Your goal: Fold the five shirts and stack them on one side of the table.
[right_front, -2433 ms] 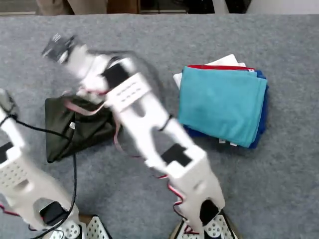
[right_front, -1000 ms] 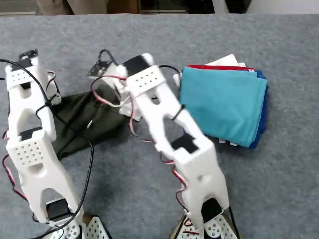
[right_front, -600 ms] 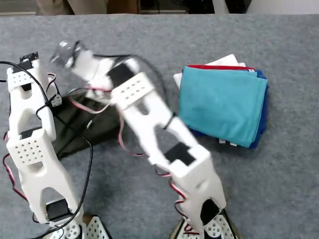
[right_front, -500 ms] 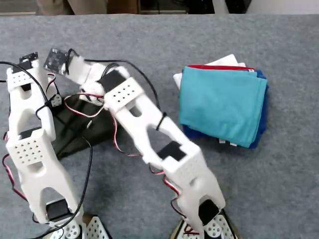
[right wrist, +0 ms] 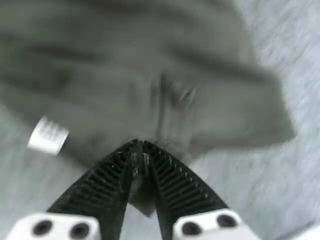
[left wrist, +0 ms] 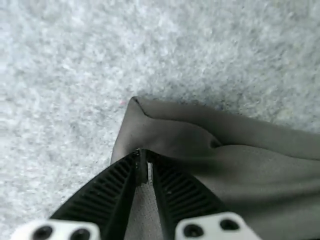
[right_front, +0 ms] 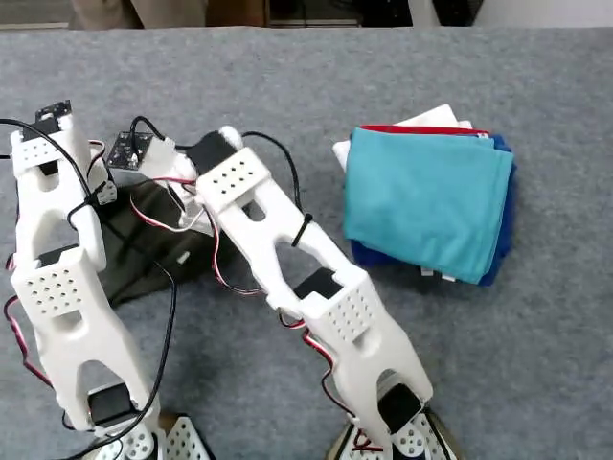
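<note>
Grey felt covers the counter (right_front: 536, 364), and from above the work splits in two. Toward three o'clock sits the stack of folded shirts (right_front: 500, 251), a teal shirt (right_front: 421, 196) on top with blue, red and white edges showing beneath. That looks like four shirts done and parked out of the way.

Toward nine o'clock lies the dark shirt (right_front: 129, 251), apparently the last one, rumpled rather than squared. Both arms are on it. The left pincer (left wrist: 143, 162) is clenched on the cloth just behind a corner, on the shirt's ten o'clock side. The right pincer (right wrist: 138, 150) is clenched on a fold of the same shirt, near a small white tag (right wrist: 48, 135), with its arm reaching across from five o'clock.

Two grips on one garment likely serve to keep an edge taut, so the cloth can be carried over as a flat flap instead of bunching. I judge the fold to be midway, with stacking not yet begun.
</note>
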Action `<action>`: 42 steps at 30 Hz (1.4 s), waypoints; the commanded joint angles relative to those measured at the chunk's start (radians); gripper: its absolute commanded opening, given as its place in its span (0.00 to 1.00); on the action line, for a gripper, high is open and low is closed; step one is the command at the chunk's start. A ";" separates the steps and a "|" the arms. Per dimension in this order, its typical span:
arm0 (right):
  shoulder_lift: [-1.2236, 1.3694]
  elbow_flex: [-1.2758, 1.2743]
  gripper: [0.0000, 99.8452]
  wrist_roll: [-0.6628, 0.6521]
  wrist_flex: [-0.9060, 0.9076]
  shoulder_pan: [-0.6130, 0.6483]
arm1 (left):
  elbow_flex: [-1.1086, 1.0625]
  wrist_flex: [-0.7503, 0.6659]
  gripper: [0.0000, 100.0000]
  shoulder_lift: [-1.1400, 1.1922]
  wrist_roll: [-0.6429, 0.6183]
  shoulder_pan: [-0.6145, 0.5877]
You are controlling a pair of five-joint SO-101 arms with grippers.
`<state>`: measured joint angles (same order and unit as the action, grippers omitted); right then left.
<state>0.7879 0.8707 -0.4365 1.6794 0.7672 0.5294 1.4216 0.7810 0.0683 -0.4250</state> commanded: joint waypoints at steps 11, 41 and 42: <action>-0.186 -0.110 0.00 0.025 -0.176 -0.051 | 0.023 -0.006 0.02 0.004 -0.006 -0.031; -0.001 0.208 0.00 0.018 0.109 -0.007 | 0.023 0.017 0.02 0.005 0.002 -0.018; -0.030 0.174 0.00 0.018 0.109 -0.005 | 0.023 0.017 0.02 0.005 0.002 -0.018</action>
<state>0.8830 1.0625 -0.4212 1.7637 0.7672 0.5386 1.4385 0.7825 0.0683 -0.4250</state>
